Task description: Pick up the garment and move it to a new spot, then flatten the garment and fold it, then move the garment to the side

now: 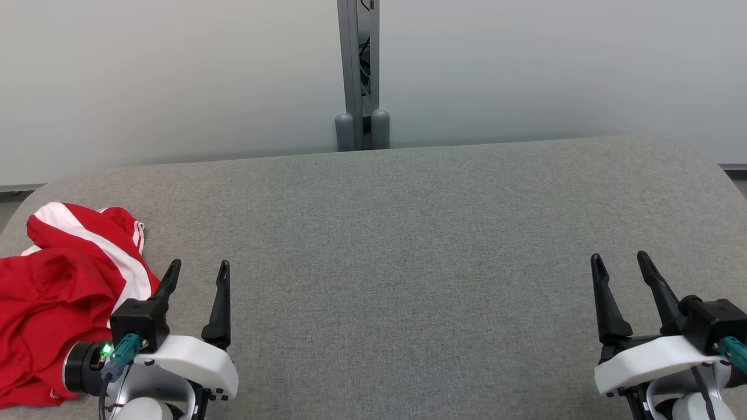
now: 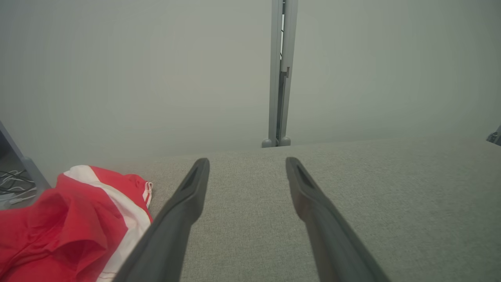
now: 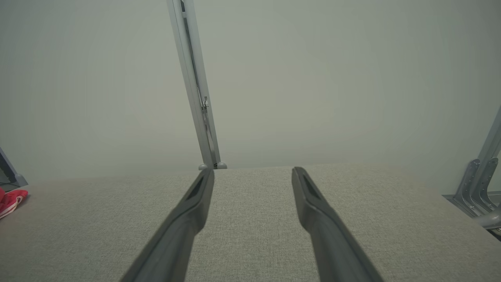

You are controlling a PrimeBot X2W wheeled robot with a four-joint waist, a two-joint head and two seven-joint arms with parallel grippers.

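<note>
A crumpled red garment [image 1: 55, 297] with white stripes lies at the near left corner of the grey table [image 1: 408, 233]. My left gripper [image 1: 198, 267] hovers just right of it, open, nothing between its fingers. The left wrist view has the garment [image 2: 66, 231] at its lower left, beside the left gripper [image 2: 247, 161]. At the near right of the table my right gripper [image 1: 620, 258] is open and empty, far from the cloth. A small red edge of the garment [image 3: 11, 201] peeks in at the far left of the right wrist view, whose right gripper [image 3: 253, 170] points across bare fabric.
A grey metal post [image 1: 359, 76] with two round feet stands behind the table's far edge against a pale wall. Metal brackets [image 3: 475, 188] sit off the table's right end. Cables [image 2: 13, 184] lie on the floor beyond the left end.
</note>
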